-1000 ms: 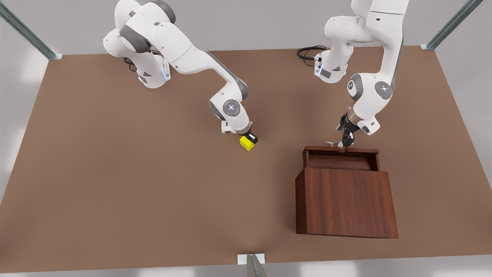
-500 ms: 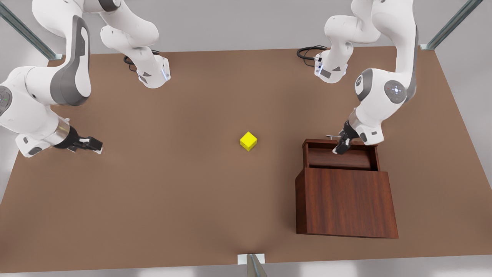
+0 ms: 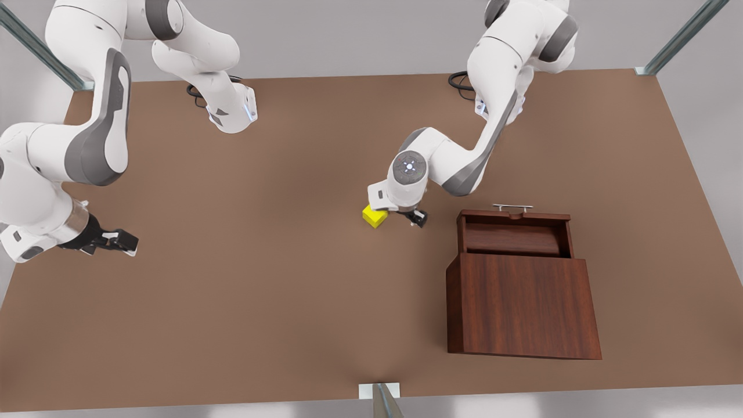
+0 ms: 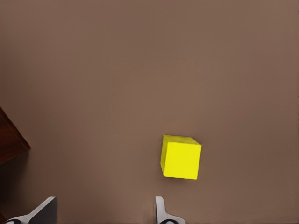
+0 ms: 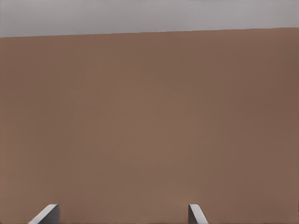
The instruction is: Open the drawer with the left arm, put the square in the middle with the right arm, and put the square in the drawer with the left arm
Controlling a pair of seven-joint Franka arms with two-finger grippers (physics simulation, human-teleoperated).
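Observation:
The yellow square (image 3: 374,216) rests on the brown tabletop near the middle. My left gripper (image 3: 415,219) hovers low just to its right in the front view, open; the square (image 4: 181,157) lies beside and ahead of one fingertip (image 4: 161,211), not between the two. The drawer (image 3: 514,233) is pulled out of the wooden box (image 3: 522,302), its silver handle (image 3: 512,206) free. My right gripper (image 3: 123,239) waits open at the front view's far left above bare table, its fingertips (image 5: 196,213) wide apart.
The box's corner (image 4: 9,140) shows close by in the left wrist view. Both arm bases (image 3: 232,113) stand at the table's far edge, with a black cable (image 3: 461,78) near one. Bare table (image 3: 261,302) stretches between the square and the right gripper.
The right gripper let go of the square and swung away to the front view's left. The left gripper left the drawer handle and moved over beside the square.

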